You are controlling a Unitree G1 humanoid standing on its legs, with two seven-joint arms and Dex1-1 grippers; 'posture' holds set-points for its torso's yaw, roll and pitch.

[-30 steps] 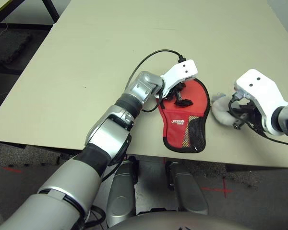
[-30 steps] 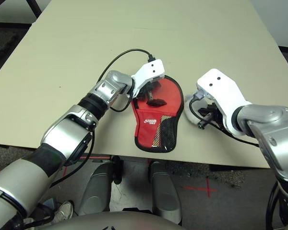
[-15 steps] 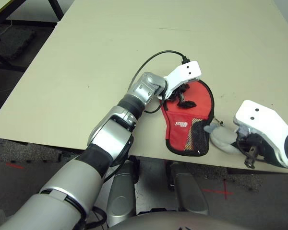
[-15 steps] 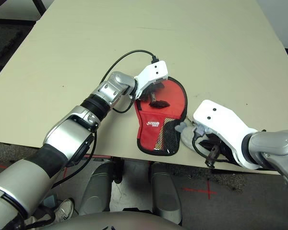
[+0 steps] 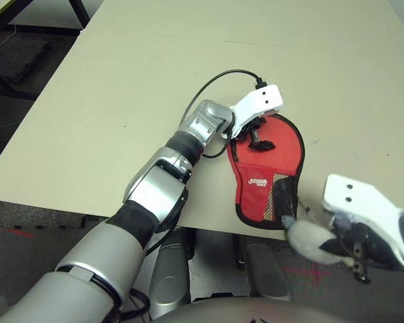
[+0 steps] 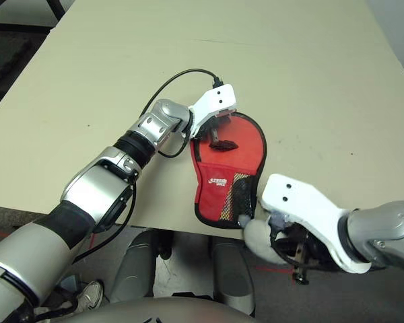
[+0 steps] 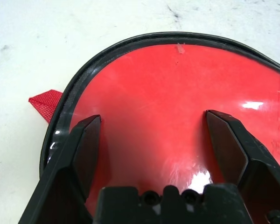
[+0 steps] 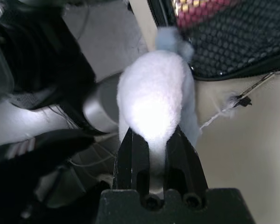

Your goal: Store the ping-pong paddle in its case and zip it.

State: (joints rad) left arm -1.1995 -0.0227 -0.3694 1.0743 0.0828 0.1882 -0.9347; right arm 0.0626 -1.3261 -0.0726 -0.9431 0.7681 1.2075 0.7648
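Nearest us, our right gripper [image 8: 154, 154] is pinched shut on a white fuzzy blob [image 8: 154, 100], off the table's [image 5: 121, 81] front edge, just beside the case's mesh pocket [image 5: 281, 198]. The case [image 5: 269, 168] lies flat near that edge (red side up). Further back, our left gripper [image 7: 154, 140] rests over its round end, fingers [image 7: 86, 144] wide apart, gripping nothing. A black cable [image 5: 212, 84] loops behind.
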